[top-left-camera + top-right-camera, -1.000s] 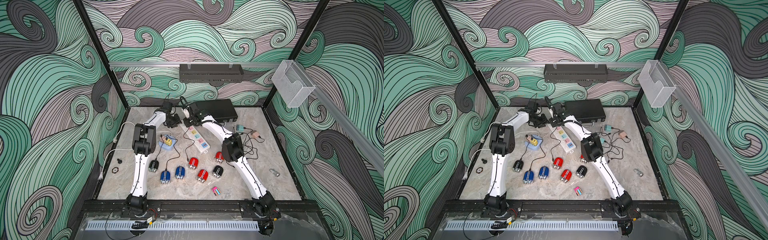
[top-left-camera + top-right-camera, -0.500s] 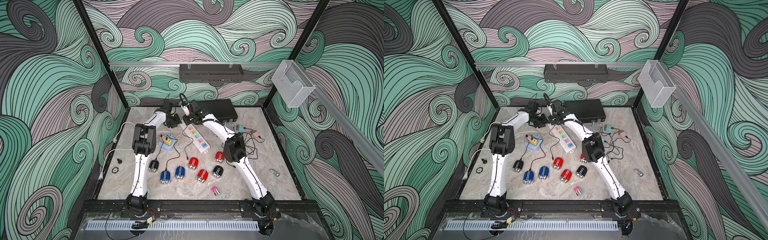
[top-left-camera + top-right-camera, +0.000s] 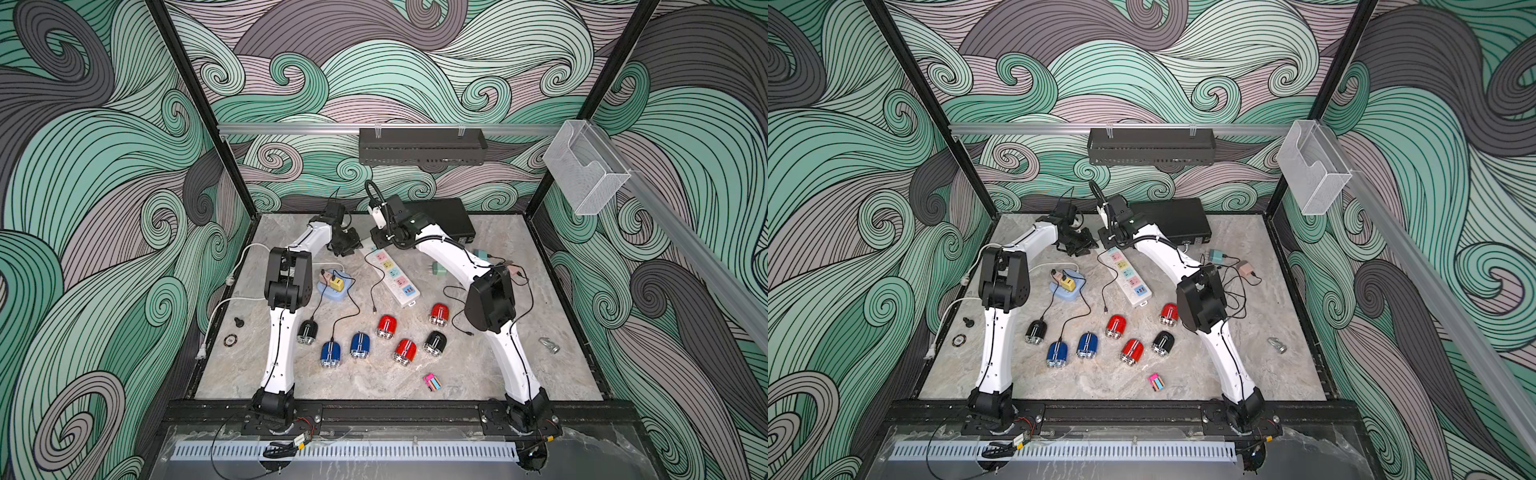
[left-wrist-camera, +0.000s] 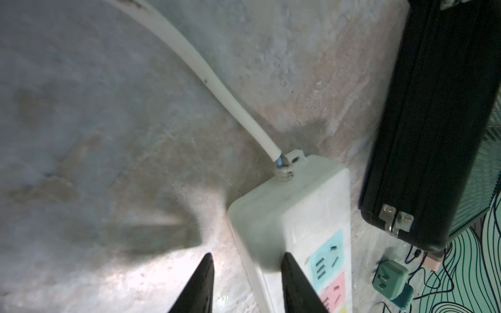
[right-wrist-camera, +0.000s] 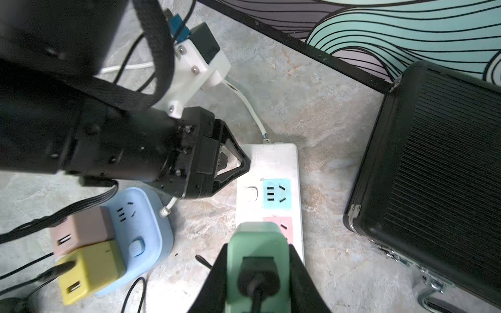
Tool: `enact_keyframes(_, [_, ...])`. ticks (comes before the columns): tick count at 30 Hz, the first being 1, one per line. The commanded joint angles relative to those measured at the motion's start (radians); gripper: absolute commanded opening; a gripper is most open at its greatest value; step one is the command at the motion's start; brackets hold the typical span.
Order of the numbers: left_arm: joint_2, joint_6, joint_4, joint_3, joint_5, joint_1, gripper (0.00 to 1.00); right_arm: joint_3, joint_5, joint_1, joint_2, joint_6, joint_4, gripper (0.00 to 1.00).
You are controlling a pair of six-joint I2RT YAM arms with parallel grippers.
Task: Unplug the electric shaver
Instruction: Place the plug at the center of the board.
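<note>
The power strip point(image 3: 390, 274) lies diagonally mid-table, its corded end rearward, near the hard case point(image 3: 451, 214) against the back wall. Left of it sits a socket block point(image 3: 332, 295) carrying two adapters. Seven shavers point(image 3: 386, 326) lie in front. A charging adapter point(image 5: 257, 252) is held over the strip, lifted clear of it.

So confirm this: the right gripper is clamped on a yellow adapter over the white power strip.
Not yellow. The right wrist view shows the right gripper clamped on a green adapter over the white power strip.
</note>
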Motion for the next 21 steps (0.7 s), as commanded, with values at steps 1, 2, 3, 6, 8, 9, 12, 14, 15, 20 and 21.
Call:
enact_keyframes(1, [-0.055, 0.026, -0.083, 0.020, -0.039, -0.001, 0.40, -0.071, 0.016, 0.009, -0.123, 0.026, 0.064, 0.09])
enact_keyframes(2, [-0.063, 0.029, -0.086, 0.022, -0.039, -0.002, 0.40, -0.108, 0.020, 0.009, -0.152, 0.032, 0.075, 0.09])
enact_keyframes(3, [-0.070, 0.029, -0.088, 0.024, -0.039, -0.002, 0.40, -0.137, 0.023, 0.009, -0.181, 0.037, 0.083, 0.08])
enact_keyframes(6, [-0.091, 0.035, -0.099, 0.027, -0.036, -0.002, 0.40, -0.253, 0.042, 0.009, -0.281, 0.053, 0.113, 0.08])
enact_keyframes(8, [-0.109, 0.043, -0.100, 0.024, -0.036, -0.002, 0.40, -0.346, 0.048, 0.011, -0.362, 0.067, 0.141, 0.08])
enact_keyframes(9, [-0.118, 0.046, -0.101, 0.022, -0.036, -0.002, 0.40, -0.387, 0.051, 0.011, -0.397, 0.072, 0.151, 0.08])
enact_keyframes(12, [-0.150, 0.059, -0.087, 0.015, -0.034, -0.005, 0.40, -0.498, 0.059, 0.012, -0.513, 0.086, 0.165, 0.08])
enact_keyframes(14, [-0.162, 0.068, -0.086, 0.015, -0.035, -0.006, 0.40, -0.546, 0.081, 0.013, -0.590, 0.095, 0.147, 0.08])
enact_keyframes(15, [-0.169, 0.071, -0.089, 0.013, -0.035, -0.007, 0.40, -0.576, 0.096, 0.013, -0.630, 0.101, 0.136, 0.08])
enact_keyframes(20, [-0.228, 0.082, -0.077, -0.017, -0.054, -0.014, 0.40, -0.727, 0.113, 0.012, -0.832, 0.135, 0.133, 0.09])
enact_keyframes(21, [-0.239, 0.085, -0.082, -0.021, -0.060, -0.016, 0.40, -0.756, 0.125, 0.013, -0.875, 0.142, 0.129, 0.08])
